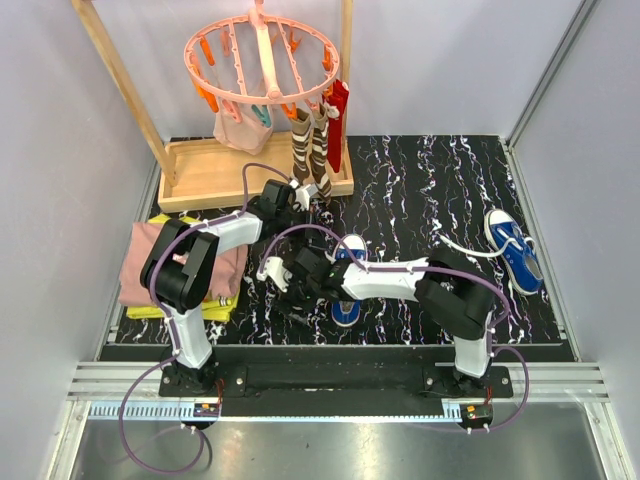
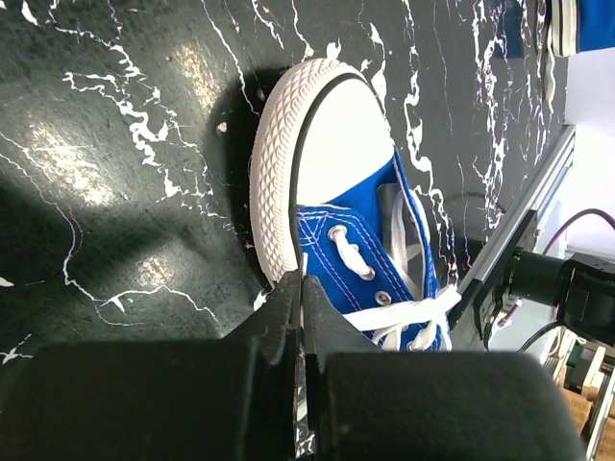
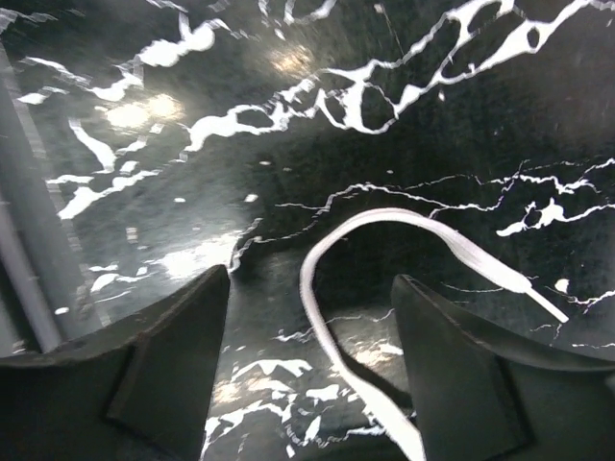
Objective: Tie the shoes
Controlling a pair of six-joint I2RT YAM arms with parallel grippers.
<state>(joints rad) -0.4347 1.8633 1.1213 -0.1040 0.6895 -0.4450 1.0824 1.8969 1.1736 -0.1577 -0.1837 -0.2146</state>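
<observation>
One blue shoe (image 1: 350, 248) with a white toe cap lies mid-mat, partly under my right arm. It fills the left wrist view (image 2: 360, 226), toe pointing away and laces loose. My left gripper (image 1: 298, 205) sits just behind the shoe's side (image 2: 301, 283), shut on a thin white lace strip seen edge-on between the fingers. My right gripper (image 1: 277, 275) is left of that shoe, open just above the mat (image 3: 310, 276). A white lace (image 3: 384, 219) loops on the mat between its fingers, untouched. The second blue shoe (image 1: 513, 248) lies at the far right, its lace trailing left.
A wooden rack base (image 1: 215, 170) stands at the back left. A pink peg hanger (image 1: 262, 55) above it carries striped brown socks (image 1: 310, 150) close to my left gripper. Folded pink and yellow cloths (image 1: 150, 265) lie at the left. A metal rail (image 2: 519, 240) runs beyond the shoe.
</observation>
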